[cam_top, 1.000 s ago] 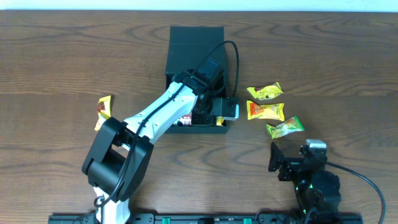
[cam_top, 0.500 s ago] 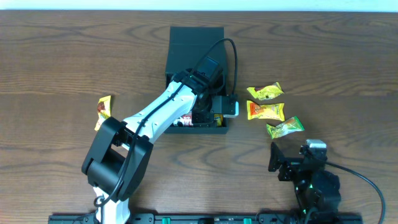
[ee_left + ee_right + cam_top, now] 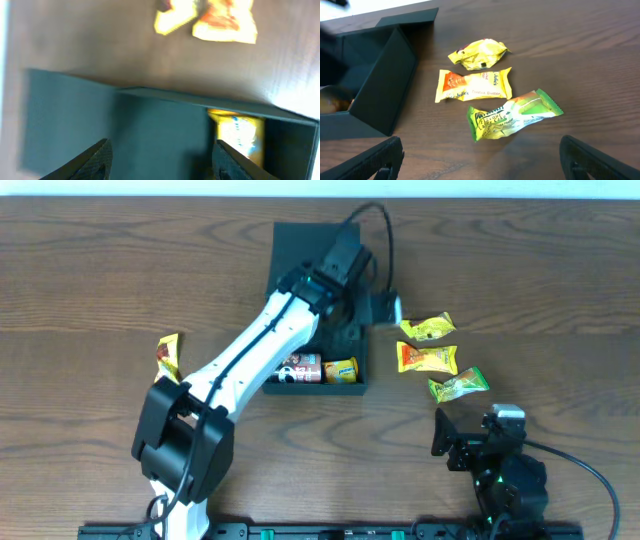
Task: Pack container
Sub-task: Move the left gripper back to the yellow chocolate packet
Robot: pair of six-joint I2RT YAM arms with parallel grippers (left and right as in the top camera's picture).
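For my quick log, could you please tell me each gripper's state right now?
Left gripper: open, fingers apart, holding nothing.
Right gripper: open wide, holding nothing.

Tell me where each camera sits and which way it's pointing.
Overhead: above the table, looking straight down; left arm and right arm show.
Left wrist: at the container, looking into it and at snack packets beyond; left gripper shows.
Right wrist: low over the table, facing the snack packets; right gripper shows.
Both wrist views share the container.

The left arm [image 3: 250,355] is white with black joints and a black cable [image 3: 378,218].
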